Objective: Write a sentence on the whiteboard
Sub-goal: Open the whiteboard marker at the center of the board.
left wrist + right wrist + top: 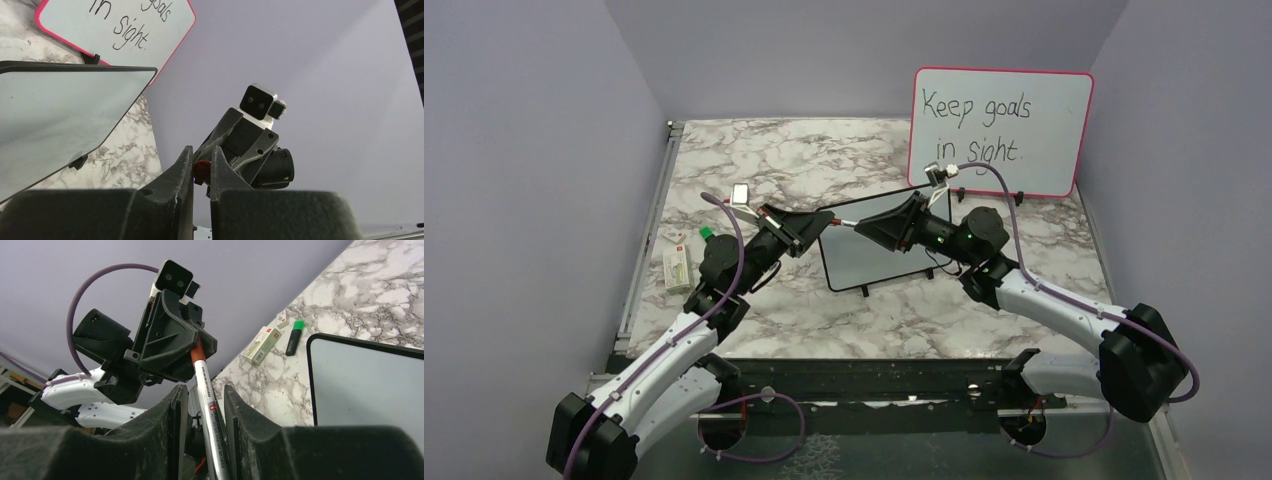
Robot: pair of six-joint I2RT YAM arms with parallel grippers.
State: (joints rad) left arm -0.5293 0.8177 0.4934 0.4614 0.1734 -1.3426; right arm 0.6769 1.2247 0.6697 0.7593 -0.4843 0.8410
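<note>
Desk [774,150] of marble pattern carries the whiteboard [869,262], a black-framed panel lying at its middle on small black feet, its face plain white. Behind the whiteboard and to its right stands a larger pink-framed board [1044,130] reading "Keep goals in sight". The two arms meet over the whiteboard's far left corner. The right gripper [205,395] reaches in across the whiteboard's right edge, and its fingers straddle the white barrel of a marker [206,385]. Thin gaps show on both sides of the barrel, so they do not press it yet. The left gripper [201,160], just left of that corner, has its fingers pressed together on the marker's red cap [201,171]. Well left of the whiteboard lie a small box [677,268] and, beside it, a green-capped marker [707,234].
</note>
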